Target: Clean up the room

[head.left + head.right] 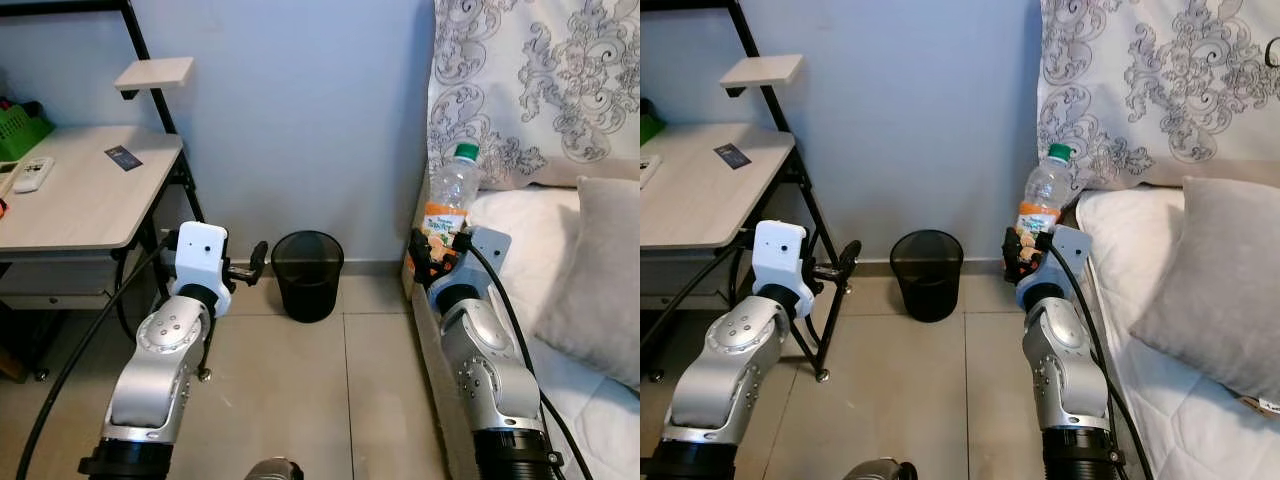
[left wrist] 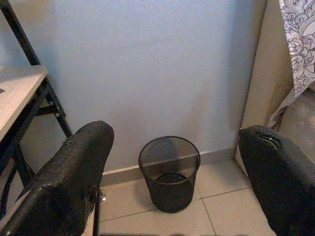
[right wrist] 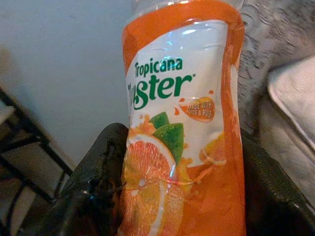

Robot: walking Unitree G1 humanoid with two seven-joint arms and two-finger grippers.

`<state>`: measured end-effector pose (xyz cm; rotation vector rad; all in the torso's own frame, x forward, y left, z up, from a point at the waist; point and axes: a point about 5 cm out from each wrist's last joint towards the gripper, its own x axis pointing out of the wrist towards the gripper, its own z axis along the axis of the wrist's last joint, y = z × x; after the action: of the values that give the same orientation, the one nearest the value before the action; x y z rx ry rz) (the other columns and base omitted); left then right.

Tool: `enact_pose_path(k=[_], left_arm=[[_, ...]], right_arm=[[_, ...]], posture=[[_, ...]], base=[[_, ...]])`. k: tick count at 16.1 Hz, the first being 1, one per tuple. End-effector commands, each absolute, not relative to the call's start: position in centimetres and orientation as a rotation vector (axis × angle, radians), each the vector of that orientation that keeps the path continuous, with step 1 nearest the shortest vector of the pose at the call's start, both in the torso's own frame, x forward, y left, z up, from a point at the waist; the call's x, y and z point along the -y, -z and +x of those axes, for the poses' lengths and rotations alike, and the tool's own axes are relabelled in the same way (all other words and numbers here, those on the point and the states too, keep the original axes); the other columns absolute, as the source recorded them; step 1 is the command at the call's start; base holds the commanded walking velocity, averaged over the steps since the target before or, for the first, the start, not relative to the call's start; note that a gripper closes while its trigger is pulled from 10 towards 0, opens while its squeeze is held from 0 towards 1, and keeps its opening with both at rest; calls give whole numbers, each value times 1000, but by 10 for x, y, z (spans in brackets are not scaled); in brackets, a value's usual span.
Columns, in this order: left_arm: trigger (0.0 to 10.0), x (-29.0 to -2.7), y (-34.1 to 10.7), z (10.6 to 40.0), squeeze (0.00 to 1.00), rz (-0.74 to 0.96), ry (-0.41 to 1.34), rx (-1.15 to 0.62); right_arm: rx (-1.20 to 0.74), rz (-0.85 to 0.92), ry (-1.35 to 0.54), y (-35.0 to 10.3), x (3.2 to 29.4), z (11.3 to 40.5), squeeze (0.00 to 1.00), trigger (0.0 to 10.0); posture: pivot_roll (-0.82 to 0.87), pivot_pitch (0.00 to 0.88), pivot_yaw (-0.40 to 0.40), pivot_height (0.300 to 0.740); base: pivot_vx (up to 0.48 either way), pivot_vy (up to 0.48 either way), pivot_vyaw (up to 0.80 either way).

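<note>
Bottle point(image 1: 452, 195) clamped in right gripper point(image 1: 432, 258), wastebasket point(image 1: 307, 274) beside desk point(image 1: 80, 195)

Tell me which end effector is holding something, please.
The right end effector: its fingers are shut on the orange-labelled bottle beside the bed. The left end effector is open, facing the black bin.

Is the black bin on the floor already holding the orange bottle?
No, the bottle is gripped in the right pincer, while the mesh bin stands apart by the wall.
</note>
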<state>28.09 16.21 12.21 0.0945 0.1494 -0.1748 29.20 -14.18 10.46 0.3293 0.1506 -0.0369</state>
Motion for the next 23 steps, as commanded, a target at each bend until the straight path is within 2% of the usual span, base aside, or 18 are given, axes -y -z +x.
enact_pose_path(k=[1,4,6,8,9,15,18,20,23], left_arm=[[10000,-162,-127,285,0,95,179,-132],[10000,-162,-125,284,0,80,180,-135],[10000,-162,-125,285,0,73,182,-133],[10000,-162,-125,285,0,71,186,-133],[10000,-162,-125,285,0,71,187,-133],[10000,-163,-126,286,0,79,193,-133],[10000,-163,-125,286,0,80,193,-134],[10000,-163,-125,285,0,80,194,-135],[10000,-163,-125,285,0,83,196,-135]], right_arm=[[-148,310,58,-109,146,296,0,10000],[-63,276,41,-119,151,301,0,10000],[-85,401,-3,-120,146,300,0,10000],[-96,327,5,-117,147,300,0,10000],[-100,228,34,-116,149,301,0,10000],[-12,208,-2,-129,150,305,0,10000],[-13,270,-37,-127,146,302,0,10000],[16,303,5,-130,149,303,0,10000],[12,304,-21,-131,148,303,0,10000]], posture=[[82,0,49,740],[77,0,46,740],[76,0,45,740],[74,0,49,740],[73,0,51,740],[73,0,57,740],[74,0,57,740],[73,0,59,740],[74,0,57,740]], base=[[0,0,0],[0,0,0],[139,0,0],[285,0,0],[285,0,0],[287,0,0],[287,0,0],[291,0,0],[287,0,0]])
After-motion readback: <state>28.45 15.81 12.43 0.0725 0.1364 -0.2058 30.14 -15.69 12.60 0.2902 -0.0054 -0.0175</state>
